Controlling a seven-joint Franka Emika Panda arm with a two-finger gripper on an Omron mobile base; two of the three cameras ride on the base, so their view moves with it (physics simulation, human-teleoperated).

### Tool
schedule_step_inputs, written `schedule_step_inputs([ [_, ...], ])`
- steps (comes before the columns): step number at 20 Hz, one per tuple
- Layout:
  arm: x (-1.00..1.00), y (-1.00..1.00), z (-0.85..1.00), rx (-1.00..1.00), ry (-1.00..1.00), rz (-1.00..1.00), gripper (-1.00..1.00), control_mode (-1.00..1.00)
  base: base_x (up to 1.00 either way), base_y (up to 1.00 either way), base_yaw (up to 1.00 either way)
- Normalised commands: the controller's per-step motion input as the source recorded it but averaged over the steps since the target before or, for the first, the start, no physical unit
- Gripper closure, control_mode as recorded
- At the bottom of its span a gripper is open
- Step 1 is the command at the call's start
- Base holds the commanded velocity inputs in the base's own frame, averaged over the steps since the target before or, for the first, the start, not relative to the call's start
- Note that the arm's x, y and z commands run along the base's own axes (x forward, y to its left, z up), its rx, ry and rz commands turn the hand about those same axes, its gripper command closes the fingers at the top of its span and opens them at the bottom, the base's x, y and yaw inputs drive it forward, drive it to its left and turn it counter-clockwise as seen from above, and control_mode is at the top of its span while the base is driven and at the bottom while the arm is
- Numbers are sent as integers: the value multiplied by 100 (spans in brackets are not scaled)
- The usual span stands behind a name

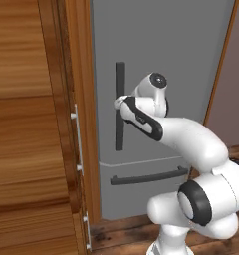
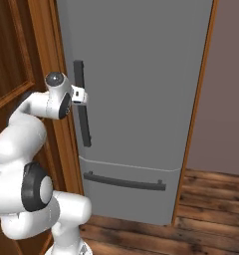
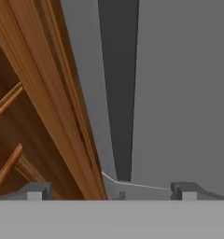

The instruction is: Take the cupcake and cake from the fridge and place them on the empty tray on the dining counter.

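The tall grey fridge [image 1: 166, 50] [image 2: 141, 74] [image 3: 188, 93] stands in front of me with its door shut. The cupcake and cake are hidden behind it. A dark vertical bar handle [image 1: 120, 74] [image 2: 79, 72] [image 3: 118, 93] runs down the door's left side. My gripper [image 1: 120, 103] [image 2: 81, 94] [image 3: 111, 191] is at the middle of this handle. It is open, and in the hand view one fingertip stands on each side of the bar without touching it. The tray and the dining counter are out of view.
A brown wooden cabinet [image 1: 32, 124] [image 2: 17, 50] [image 3: 30, 116] stands tight against the fridge's left side. The fridge's lower drawer has a dark horizontal handle [image 1: 149, 177] [image 2: 124, 182]. A wall [image 2: 226, 99] lies to the right, above wooden floor [image 2: 206, 209].
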Motion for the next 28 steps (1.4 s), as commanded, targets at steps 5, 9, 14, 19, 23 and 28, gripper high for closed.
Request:
schedule_step_inputs([
  [5, 61, 4, -10, 0, 0, 0, -100, -100, 0, 0, 0],
  [9, 52, 7, -15, -1, 0, 0, -100, -100, 0, 0, 0],
  [14, 53, 7, -16, -3, 0, 0, -100, -100, 0, 0, 0],
  [19, 59, 0, -11, 0, 1, 0, -100, -100, 0, 0, 0],
  [23, 56, 1, -22, 0, 4, 0, -100, -100, 0, 0, 0],
  [28, 52, 10, -25, 0, 0, 0, -100, -100, 0, 0, 0],
])
